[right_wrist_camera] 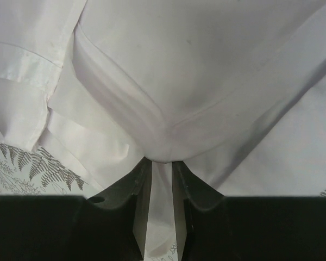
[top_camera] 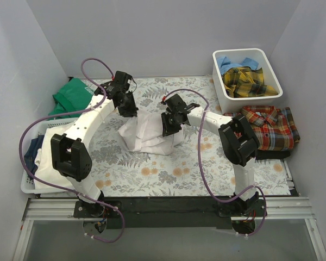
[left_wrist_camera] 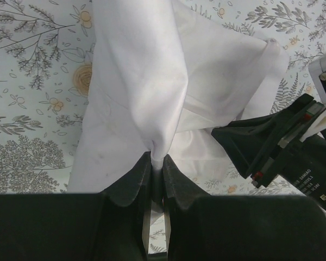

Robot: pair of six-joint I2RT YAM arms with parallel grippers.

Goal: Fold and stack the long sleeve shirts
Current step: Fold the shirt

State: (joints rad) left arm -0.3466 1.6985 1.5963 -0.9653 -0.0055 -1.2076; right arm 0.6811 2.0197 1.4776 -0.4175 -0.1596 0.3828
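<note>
Two robot hands are working a single garment over the floral-covered table (top_camera: pixel 152 171). The left hand (left_wrist_camera: pixel 157 166) is clamping a fold of the white shirt (left_wrist_camera: pixel 152 81). Its two dark fingers are pressing together with only thin cloth between them, and the fabric is rising from the fingertips in a tall gathered ridge. The right hand (right_wrist_camera: pixel 158 168) is gripping another part of the same shirt. Its fingers are standing slightly apart, and a seamed bunch of white cloth is filling the gap and spreading out beyond the tips.

From overhead, both hands are pointing down over the middle of the table, the right hand sitting near the left hand's right side. The shirt is bunching into a rumpled mound between and beneath them, its lower folds resting on the table. In the left wrist view, the right hand is showing just to the right of the left hand's fingers, against the shirt's edge.

Well off to the right hand's right, a red plaid shirt (top_camera: pixel 269 128) is lying folded flat near the table's edge. Farther from that hand, a white bin (top_camera: pixel 274 70) is holding a crumpled yellow plaid shirt (top_camera: pixel 249 82), with a light blue shirt (top_camera: pixel 227 62) showing at its far corner. To the left hand's left, a green cloth (top_camera: pixel 70 97) is lying heaped by the wall. Nearer the arm bases, a white basket (top_camera: pixel 26 187) is carrying pale and dark blue fabrics.
</note>
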